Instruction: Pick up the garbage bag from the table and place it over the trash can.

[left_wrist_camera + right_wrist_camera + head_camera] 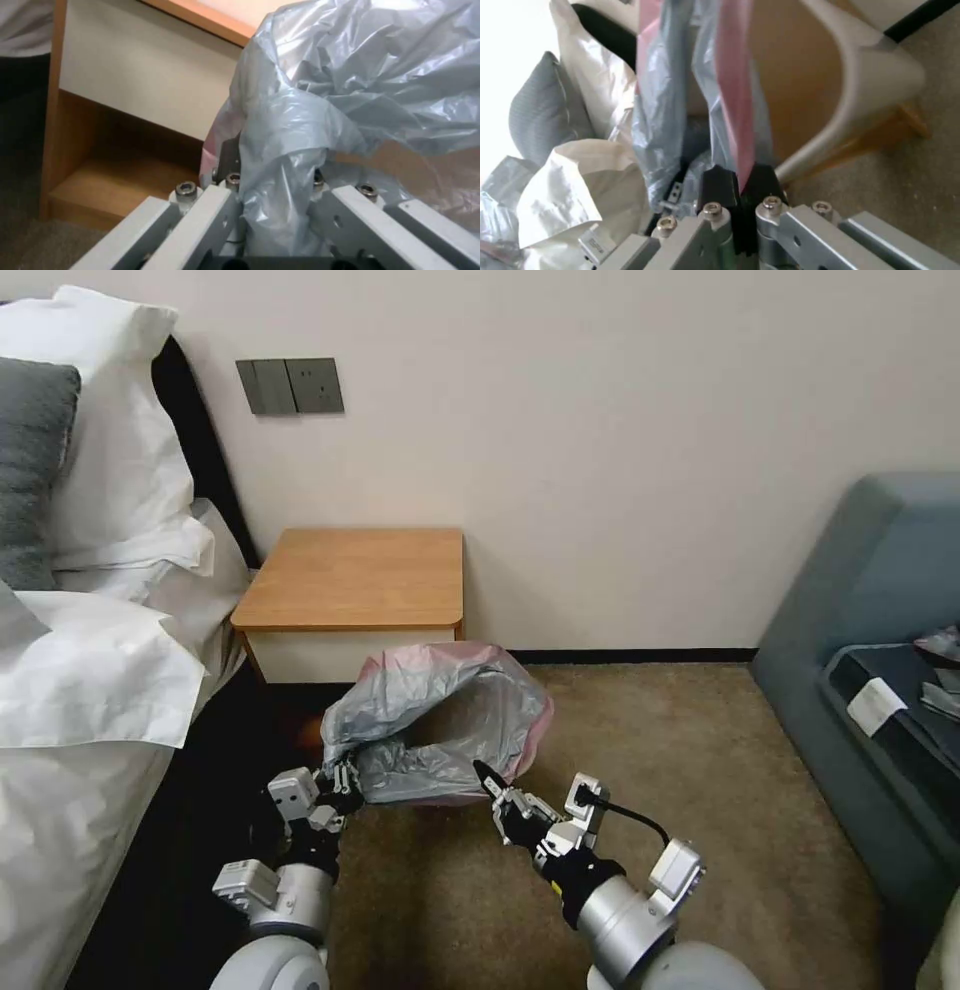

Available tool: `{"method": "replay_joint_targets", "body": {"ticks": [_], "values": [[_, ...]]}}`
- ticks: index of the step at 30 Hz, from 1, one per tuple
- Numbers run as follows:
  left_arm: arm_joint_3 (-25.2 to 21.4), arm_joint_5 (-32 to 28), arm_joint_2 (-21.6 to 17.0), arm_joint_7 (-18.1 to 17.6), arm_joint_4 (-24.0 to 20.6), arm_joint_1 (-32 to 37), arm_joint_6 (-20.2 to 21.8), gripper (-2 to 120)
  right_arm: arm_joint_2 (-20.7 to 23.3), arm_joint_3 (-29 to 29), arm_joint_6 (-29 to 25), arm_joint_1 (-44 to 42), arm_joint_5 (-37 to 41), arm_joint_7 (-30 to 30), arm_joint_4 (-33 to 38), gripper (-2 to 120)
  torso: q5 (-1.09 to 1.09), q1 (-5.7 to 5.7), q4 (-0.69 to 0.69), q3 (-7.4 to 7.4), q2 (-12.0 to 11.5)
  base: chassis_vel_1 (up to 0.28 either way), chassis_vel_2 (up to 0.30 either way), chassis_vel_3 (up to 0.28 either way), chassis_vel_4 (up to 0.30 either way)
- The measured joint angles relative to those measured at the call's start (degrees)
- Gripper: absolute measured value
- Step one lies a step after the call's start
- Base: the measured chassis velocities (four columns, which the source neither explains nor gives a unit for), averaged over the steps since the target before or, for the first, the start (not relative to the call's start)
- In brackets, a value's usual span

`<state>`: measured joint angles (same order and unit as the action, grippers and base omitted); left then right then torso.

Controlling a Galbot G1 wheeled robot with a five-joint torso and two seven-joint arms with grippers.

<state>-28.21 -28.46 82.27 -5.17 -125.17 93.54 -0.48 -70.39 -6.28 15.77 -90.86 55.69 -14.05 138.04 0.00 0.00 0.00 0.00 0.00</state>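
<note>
The garbage bag [440,710], grey crinkly plastic with a pink edge, hangs spread open low in front of the table [355,575]. My left gripper [348,778] is shut on the bag's near left edge, and plastic is bunched between its fingers [275,176]. My right gripper [487,775] is shut on the near right edge, its black pads pinching the pink strip [740,180]. The trash can [875,86] shows its cream rolled rim just beyond the right gripper, with the bag hanging at its mouth. In the head view the bag covers the can.
The bed with white linen [90,670] and a grey pillow [30,460] stands close on the left. A blue-grey sofa [880,670] is on the right. Brown carpet [680,770] lies open between them. The table's lower shelf [115,180] is behind the bag.
</note>
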Motion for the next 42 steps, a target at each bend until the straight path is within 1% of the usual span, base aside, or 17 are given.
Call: {"method": "replay_joint_targets", "body": {"ticks": [9, 16, 21, 25, 27, 31, 33, 34, 35, 36, 37, 38, 39, 40, 42], "values": [[-1.6, -2.0, -0.1, -0.4, -1.2, 0.1, 1.3, 3, 0.2, -2.2, -0.5, -1.9, -0.5, 0.8, 0.5, 0, 0.0, 0.0, 0.0, 0.0, 0.0, 0.0, 0.0, 0.0, 0.0], [-2.0, -6.1, 0.2, -2.0, -2.7, -0.1, 3.7, 3, 0.7, -3.2, -1.3, -3.1, -1.8, 1.8, 0.2, 0, 0.0, 0.0, 0.0, 0.0, 0.0, 0.0, 0.0, 0.0, 0.0], [-2.2, -7.4, 0.1, -2.6, -3.4, 0.0, 4.7, 3, 0.8, -3.6, -1.9, -3.5, -2.8, 2.4, -0.5, 0, 0.0, 0.0, 0.0, 0.0, 0.0, 0.0, 0.0, 0.0, 0.0], [-2.7, -9.0, 0.0, -2.9, -4.4, 0.4, 5.8, 3, 0.7, -4.0, -3.0, -3.2, -5.7, 3.3, -2.4, 0, 0.0, 0.0, 0.0, 0.0, 0.0, 0.0, 0.0, 0.0, 0.0], [-2.7, -9.1, 0.0, -2.9, -4.5, 0.5, 6.0, 3, 0.7, -4.2, -3.2, -3.0, -6.5, 3.5, -3.0, 0, 0.0, 0.0, 0.0, 0.0, 0.0, 0.0, 0.0, 0.0, 0.0], [-2.7, -9.2, 0.0, -2.9, -4.6, 0.7, 6.3, 3, 0.8, -4.4, -4.2, -3.0, -10.8, 4.9, -4.3, -1, 0.0, 0.0, 0.0, 0.0, 0.0, 0.0, 0.0, 0.0, 0.0], [-2.9, -9.1, 0.0, -3.5, -4.5, 0.6, 6.3, 3, 1.3, -4.7, -4.9, -3.9, -15.7, 6.0, -5.2, 8, 0.0, 0.0, 0.0, 0.0, 0.0, 0.0, 0.0, 0.0, 0.0], [-3.0, -9.1, -0.1, -3.6, -4.3, 0.4, 6.3, 3, 1.6, -4.6, -5.2, -4.5, -18.8, 6.8, -5.4, 12, 0.01, 0.0, 0.01, 0.0, 0.0, 0.0, 0.0, 0.0, 0.0], [-3.0, -9.1, -0.1, -3.6, -4.3, 0.4, 6.3, 3, 1.6, -4.6, -5.2, -4.5, -18.8, 6.8, -5.4, 12, 0.01, 0.0, 0.01, 0.0, 0.0, 0.0, 0.0, 0.0, 0.0], [-3.0, -9.1, -0.2, -3.7, -4.1, 0.2, 6.4, 3, 2.1, -4.5, -5.6, -5.4, -22.6, 7.4, -5.6, 17, 0.01, 0.0, 0.01, 0.0, 0.0, 0.0, 0.0, 0.0, 0.0], [-3.0, -9.1, -0.2, -3.7, -4.0, 0.2, 6.4, 3, 2.2, -4.5, -5.5, -5.7, -24.3, 7.6, -5.6, 18, 0.0, 0.0, 0.0, 0.0, 0.0, 0.0, 0.0, 0.0, 0.0], [-3.0, -9.1, -0.3, -3.8, -3.8, 0.0, 6.5, 3, 2.5, -4.5, -5.2, -6.5, -27.9, 7.9, -5.4, 25, -0.01, 0.0, 0.0, 0.0, 0.0, 0.0, 0.0, 0.0, 0.0], [-3.0, -9.1, -0.3, -3.8, -3.8, 0.0, 6.5, 3, 2.5, -4.5, -5.2, -6.5, -27.9, 7.9, -5.4, 25, -0.01, 0.0, 0.0, 0.0, 0.0, 0.0, 0.0, 0.0, 0.0], [-3.1, -9.0, -0.4, -4.0, -3.6, -0.2, 6.5, 3, 2.7, -4.6, -4.8, -7.4, -31.0, 7.9, -4.5, 30, 0.01, 0.0, -0.01, 0.0, 0.0, 0.0, 0.0, 0.0, 0.0], [-3.2, -9.0, -0.5, -4.1, -3.4, -0.3, 6.6, 3, 2.8, -5.0, -4.4, -8.3, -33.3, 8.5, -3.2, 40, -0.01, 0.0, 0.0, 0.0, 0.0, 0.0, 0.0, 0.0, 0.0]]}}
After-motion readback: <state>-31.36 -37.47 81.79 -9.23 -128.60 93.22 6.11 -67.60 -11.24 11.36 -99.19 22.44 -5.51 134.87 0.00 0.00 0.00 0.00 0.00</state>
